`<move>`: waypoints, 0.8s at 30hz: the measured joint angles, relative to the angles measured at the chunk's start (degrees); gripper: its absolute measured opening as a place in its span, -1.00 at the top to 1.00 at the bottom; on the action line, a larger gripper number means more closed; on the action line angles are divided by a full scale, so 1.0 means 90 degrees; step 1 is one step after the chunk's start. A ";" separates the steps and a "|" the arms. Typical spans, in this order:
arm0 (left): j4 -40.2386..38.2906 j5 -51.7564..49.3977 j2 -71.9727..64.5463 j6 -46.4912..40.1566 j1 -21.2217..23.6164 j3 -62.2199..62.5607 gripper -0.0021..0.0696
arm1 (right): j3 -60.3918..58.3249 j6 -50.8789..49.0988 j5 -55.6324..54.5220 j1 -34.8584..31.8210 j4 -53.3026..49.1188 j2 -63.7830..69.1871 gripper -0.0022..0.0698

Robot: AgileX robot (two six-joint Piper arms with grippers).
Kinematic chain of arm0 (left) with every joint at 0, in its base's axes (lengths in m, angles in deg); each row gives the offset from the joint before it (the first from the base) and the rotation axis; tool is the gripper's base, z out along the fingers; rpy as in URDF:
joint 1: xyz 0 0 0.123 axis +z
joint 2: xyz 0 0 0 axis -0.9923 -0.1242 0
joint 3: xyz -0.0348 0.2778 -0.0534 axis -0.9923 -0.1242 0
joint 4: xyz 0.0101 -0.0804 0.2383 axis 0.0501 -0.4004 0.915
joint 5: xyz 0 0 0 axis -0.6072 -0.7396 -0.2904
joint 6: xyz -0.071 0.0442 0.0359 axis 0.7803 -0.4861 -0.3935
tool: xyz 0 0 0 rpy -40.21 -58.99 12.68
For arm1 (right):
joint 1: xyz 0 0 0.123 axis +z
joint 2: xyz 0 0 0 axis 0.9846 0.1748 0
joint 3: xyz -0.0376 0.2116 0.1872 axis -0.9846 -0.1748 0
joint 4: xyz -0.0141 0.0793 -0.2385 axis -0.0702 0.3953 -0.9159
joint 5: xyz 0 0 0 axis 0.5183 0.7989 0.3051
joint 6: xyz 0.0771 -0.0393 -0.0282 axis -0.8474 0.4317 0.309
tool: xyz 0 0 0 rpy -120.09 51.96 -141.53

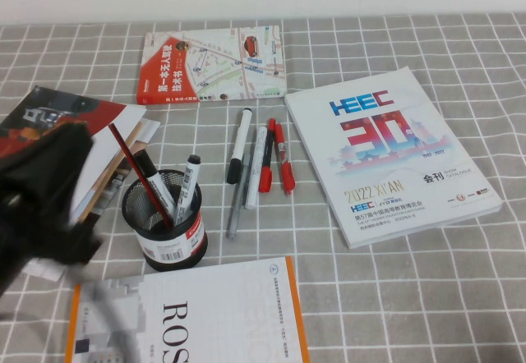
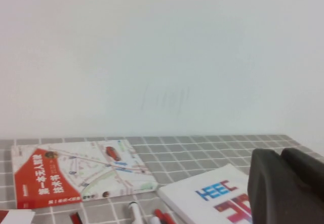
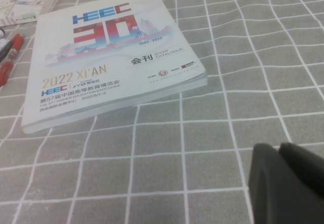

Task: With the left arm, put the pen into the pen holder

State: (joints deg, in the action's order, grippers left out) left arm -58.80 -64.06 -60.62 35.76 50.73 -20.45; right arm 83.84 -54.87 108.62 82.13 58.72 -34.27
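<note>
Left end effector (image 1: 41,207) hung blurred at left edge, just left of pen holder (image 1: 164,232); grip state could not be told. Pen (image 1: 186,188) stood in pen holder, cap up. Twin marker (image 1: 239,144) lay on desk (image 1: 394,289) to right. Right end effector (image 3: 286,183) hovered near HEEC catalogue (image 3: 109,51); grip state unclear.

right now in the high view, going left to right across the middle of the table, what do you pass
left arm's jaws → pen holder with a pen in it → black-capped marker → red pens → HEEC catalogue. Right arm's jaws show only in the right wrist view.
</note>
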 joint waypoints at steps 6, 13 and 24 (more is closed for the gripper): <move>-0.0013 -0.1754 0.1500 -0.0108 0.0000 0.0000 0.94 | 0.0000 0.0000 0.0000 0.0000 0.0000 0.0000 0.98; 0.0001 -0.3269 0.2242 -0.0176 0.0000 0.0000 0.94 | 0.0000 0.0000 0.0000 0.0000 0.0000 0.0000 0.98; 0.0396 -0.3851 0.2280 -0.0185 0.0000 -0.0052 0.94 | 0.0000 0.0000 0.0000 0.0000 0.0000 0.0000 0.98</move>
State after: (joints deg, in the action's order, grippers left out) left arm -55.23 -98.72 -40.10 34.09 50.73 -20.91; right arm 83.84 -54.87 108.62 82.13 58.72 -34.27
